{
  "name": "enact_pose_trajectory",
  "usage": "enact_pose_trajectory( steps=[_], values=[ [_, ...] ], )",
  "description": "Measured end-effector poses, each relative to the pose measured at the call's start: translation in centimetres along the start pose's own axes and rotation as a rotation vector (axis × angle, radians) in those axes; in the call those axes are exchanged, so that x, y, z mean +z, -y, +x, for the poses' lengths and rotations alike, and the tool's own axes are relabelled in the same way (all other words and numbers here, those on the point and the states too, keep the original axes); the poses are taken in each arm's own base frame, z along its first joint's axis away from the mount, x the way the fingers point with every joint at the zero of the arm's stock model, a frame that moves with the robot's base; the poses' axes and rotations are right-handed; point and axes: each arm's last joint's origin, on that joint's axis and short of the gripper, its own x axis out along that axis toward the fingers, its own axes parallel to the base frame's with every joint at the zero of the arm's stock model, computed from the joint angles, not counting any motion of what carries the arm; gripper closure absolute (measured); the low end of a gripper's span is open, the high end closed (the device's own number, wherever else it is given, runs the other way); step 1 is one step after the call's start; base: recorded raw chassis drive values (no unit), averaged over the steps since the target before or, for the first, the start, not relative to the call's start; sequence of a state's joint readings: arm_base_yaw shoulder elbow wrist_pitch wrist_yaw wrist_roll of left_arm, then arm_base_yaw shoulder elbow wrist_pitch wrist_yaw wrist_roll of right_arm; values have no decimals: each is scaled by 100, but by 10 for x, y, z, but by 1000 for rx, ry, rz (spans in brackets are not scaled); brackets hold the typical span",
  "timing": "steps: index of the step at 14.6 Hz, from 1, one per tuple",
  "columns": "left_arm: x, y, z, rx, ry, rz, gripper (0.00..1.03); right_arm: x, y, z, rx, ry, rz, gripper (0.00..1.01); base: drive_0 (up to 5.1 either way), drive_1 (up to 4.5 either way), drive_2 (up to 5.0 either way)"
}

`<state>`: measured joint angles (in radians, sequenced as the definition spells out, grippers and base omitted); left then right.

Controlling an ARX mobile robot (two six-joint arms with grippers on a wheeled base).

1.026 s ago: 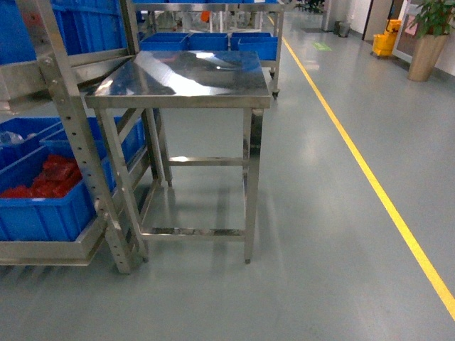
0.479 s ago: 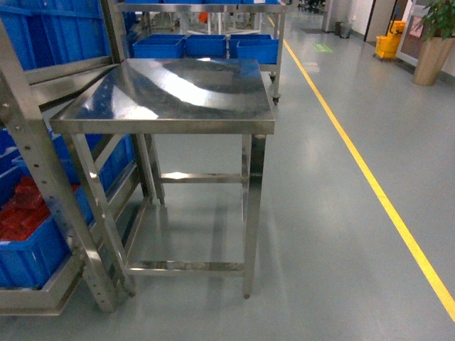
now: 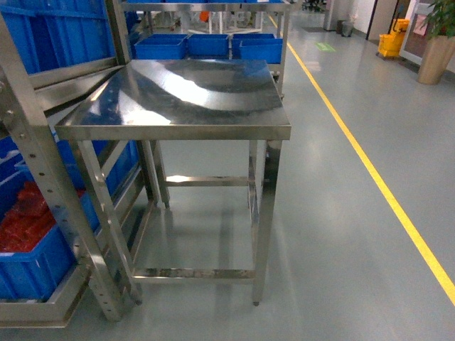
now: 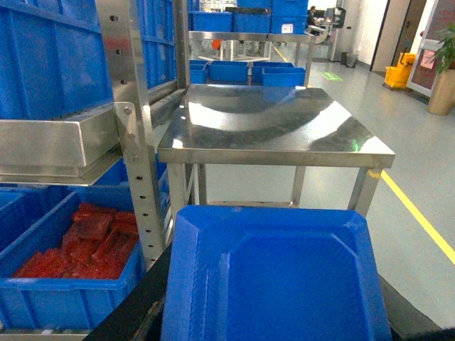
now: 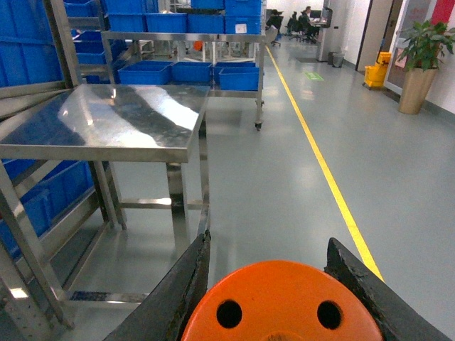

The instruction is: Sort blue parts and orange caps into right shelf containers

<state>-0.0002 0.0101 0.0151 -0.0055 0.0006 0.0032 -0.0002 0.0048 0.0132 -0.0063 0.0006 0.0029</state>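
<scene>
- My right gripper pinches an orange cap, one dark finger on each side of it; the cap's flat top, with two small holes, faces the wrist camera.
- My left wrist view is filled low down by a blue part, a shallow tray-like piece held close under the camera. My left gripper's fingers are hidden by it, so I cannot tell how they stand.
- The steel surface stands straight ahead in the head view, bare and shiny.
- A rack stands against its left side, and a blue bin of red pieces sits low on it.
- More blue bins sit on a far shelf behind the surface.
- A yellow line runs along the grey floor on the right.
</scene>
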Motion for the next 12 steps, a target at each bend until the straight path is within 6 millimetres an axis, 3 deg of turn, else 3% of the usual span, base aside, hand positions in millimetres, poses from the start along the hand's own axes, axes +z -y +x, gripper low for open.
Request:
enact_pose_trajectory(
  steps=[12],
  values=[
    [0,0,0,0,-2,0,59,0,0,0,1,2,0,58,-484,257,257]
  ],
)
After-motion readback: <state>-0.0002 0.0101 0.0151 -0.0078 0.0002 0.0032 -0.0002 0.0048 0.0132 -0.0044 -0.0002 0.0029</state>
